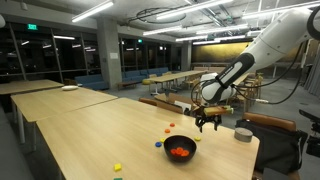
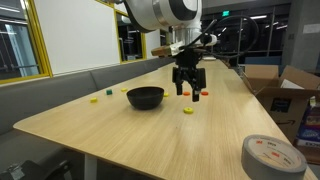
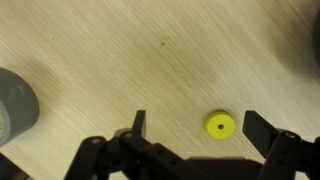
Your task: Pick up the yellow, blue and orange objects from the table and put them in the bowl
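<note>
- The yellow disc [image 3: 219,125] lies flat on the table [image 3: 120,50]. It sits between the spread fingers of the end effector [image 3: 200,128], which grips nothing, and is nearer the finger at its 3 o'clock than the one at its 9 o'clock.
- To do the pick well, nudge the end effector toward 3 o'clock to centre the disc. Then come straight down until the tips almost meet the table, and close gently; so low a piece could easily skid out or get pushed aside.
- The black bowl [image 2: 145,97] stands near, at 9 o'clock of the end effector in an exterior view, so the carry looks short. It holds orange pieces [image 1: 180,151].
- A loose orange piece [image 2: 197,96] lies well away from the end effector.
- A grey tape roll [image 3: 15,105] sits at the disc's 9 o'clock, outside the fingers.
- A blue piece [image 1: 157,143] and a second yellow piece [image 1: 117,167] lie well apart.
</note>
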Robot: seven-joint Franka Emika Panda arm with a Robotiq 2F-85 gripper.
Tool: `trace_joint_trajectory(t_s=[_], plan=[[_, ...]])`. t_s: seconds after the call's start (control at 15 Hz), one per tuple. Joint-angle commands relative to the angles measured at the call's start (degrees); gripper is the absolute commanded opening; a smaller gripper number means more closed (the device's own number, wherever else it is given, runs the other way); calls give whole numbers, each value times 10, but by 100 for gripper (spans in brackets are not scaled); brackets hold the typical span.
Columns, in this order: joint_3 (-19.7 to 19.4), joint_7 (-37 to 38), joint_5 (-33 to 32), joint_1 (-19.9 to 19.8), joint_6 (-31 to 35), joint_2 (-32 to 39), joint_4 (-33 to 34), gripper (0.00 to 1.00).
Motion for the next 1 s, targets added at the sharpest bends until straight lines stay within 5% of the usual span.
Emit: trace_joint_trajectory(t_s=[0.0, 0.27, 0.93], plan=[[-8, 12, 12, -6, 59, 41, 18, 100], [-2, -4, 60, -5, 110, 85, 40, 100], [3, -8, 73, 15, 102, 157, 111, 100]])
